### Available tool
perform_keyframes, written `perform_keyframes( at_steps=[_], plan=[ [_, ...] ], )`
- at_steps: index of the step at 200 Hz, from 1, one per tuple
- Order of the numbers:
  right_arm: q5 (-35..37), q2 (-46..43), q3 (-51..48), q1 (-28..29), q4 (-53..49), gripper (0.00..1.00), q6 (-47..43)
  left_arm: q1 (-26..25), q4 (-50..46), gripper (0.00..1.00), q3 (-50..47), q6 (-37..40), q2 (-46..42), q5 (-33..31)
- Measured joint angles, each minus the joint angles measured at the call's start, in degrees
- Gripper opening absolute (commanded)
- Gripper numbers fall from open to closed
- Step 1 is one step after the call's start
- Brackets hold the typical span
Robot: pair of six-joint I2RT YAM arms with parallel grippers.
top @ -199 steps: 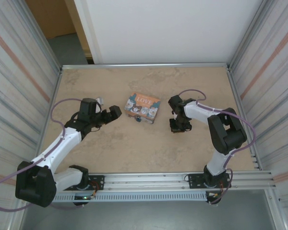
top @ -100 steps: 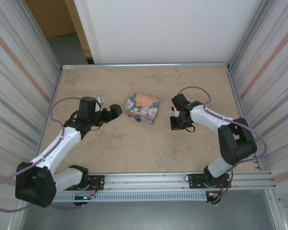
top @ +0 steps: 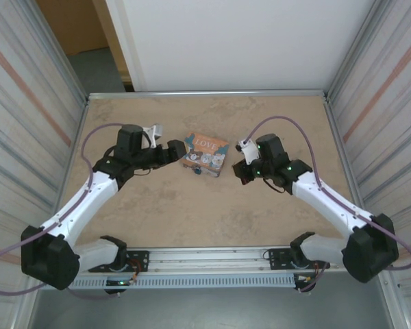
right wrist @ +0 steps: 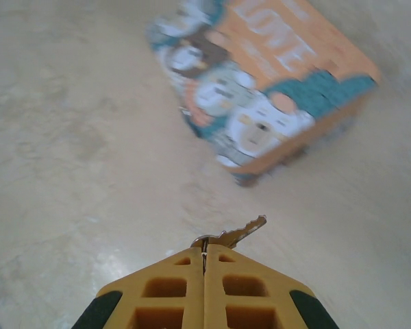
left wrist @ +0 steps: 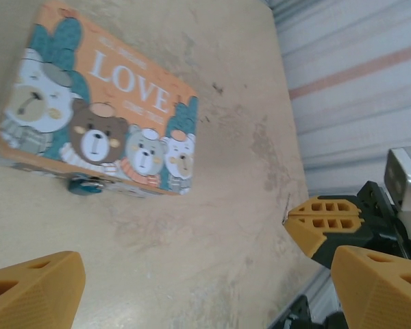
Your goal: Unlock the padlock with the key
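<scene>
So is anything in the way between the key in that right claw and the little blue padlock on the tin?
Nothing visible. The right gripper is shut on the key, whose tip points toward the tin. Just bare table lies between it and the padlock at the tin's side.

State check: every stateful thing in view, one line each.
Orange "LOVE" bear-picture tin box: lid shut, lying flat.
Tiny teal-blue padlock: at tin's front side, no key in it; shackle too small to judge.
Small silver metal key: gripped by its head, blade sticking out.
Left gripper: open, empty.
Right gripper: shut on key.
</scene>
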Motion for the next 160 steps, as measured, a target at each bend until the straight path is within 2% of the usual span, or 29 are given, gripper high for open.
perform_keyframes(
  at_steps=[45,94,122,160],
  plan=[
    [-2.1,-7.8,-3.5,4.9,2.9,0.0,-14.1,-3.3,-1.2,0.86,4.0,2.4,2.6,2.6],
    [3.0,-13.8,-4.0,11.0,1.6,0.0,-30.4,-6.4,-2.6,0.76,7.4,4.5,4.9,5.5],
    [5.9,-14.2,-4.0,12.4,0.6,0.0,-35.9,-9.2,-3.1,0.73,10.1,5.9,7.0,7.4],
    [7.9,-12.8,-3.8,13.0,-0.5,0.0,-38.9,-14.1,-3.9,0.65,13.5,7.7,10.4,9.2]
  ],
)
